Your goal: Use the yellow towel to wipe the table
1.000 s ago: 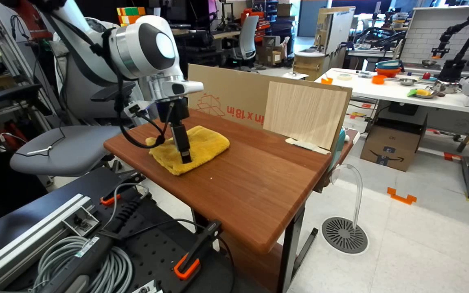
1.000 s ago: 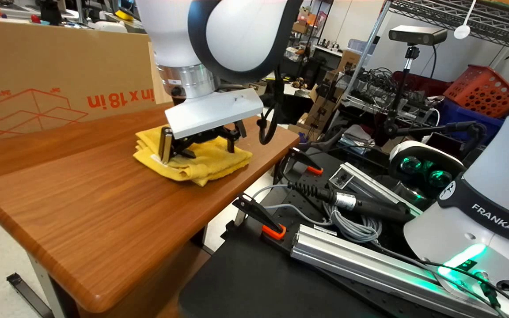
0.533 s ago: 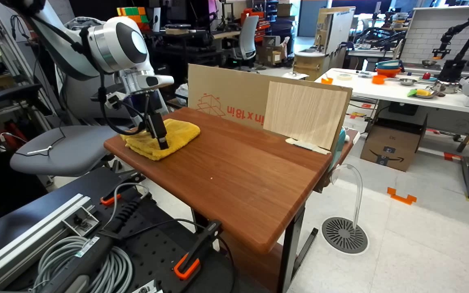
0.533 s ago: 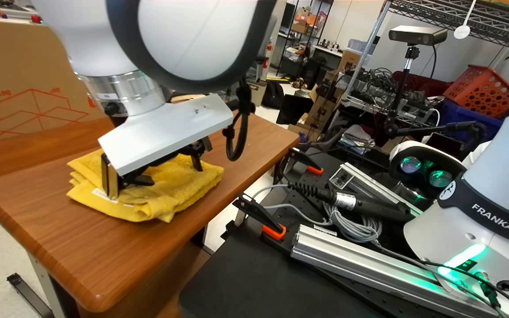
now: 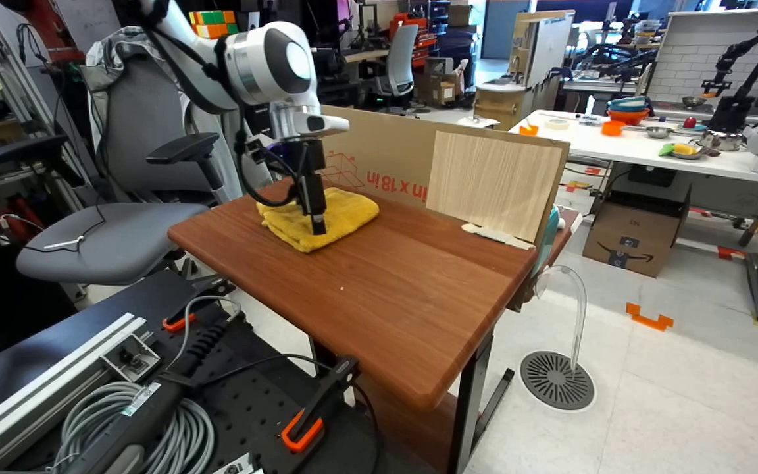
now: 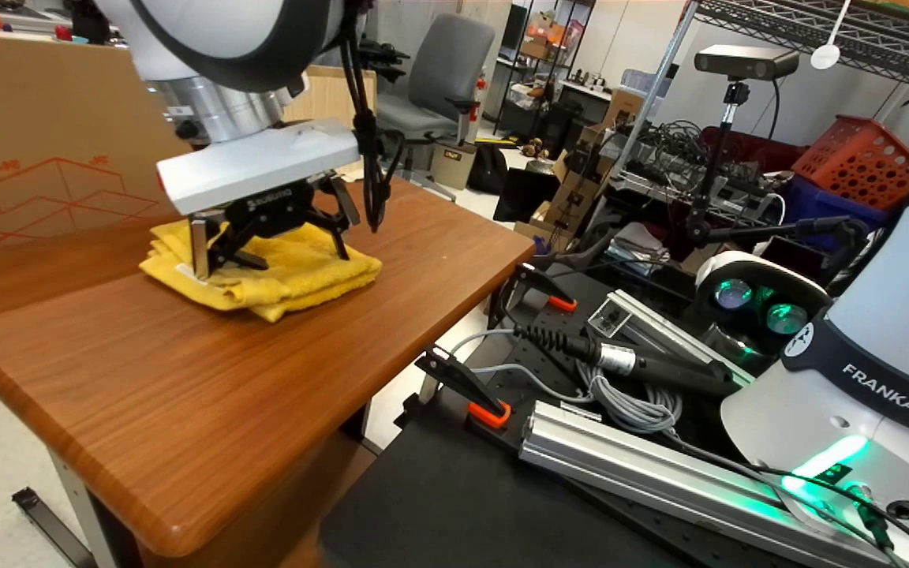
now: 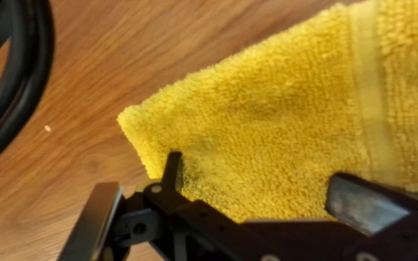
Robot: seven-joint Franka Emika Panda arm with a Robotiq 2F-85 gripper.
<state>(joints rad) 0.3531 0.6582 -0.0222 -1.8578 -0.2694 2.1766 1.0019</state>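
The yellow towel lies folded on the brown wooden table near its far left part in an exterior view. It also shows in an exterior view and fills much of the wrist view. My gripper points down with its two fingers spread wide apart, both tips on the top of the towel. The towel lies flat beneath the fingers and is not pinched between them. In an exterior view my gripper shows one finger on the towel; the second finger is hidden. In the wrist view both fingers show.
A cardboard sheet stands along the table's back edge, with a light wooden board against it. A grey chair is beside the table. A black cart with a clamp adjoins the front. A small white speck is on the table.
My gripper and the towel slid together over the table, first left in an exterior view toward the table's end, then back right and toward the cardboard. The fingers stayed spread on the towel.
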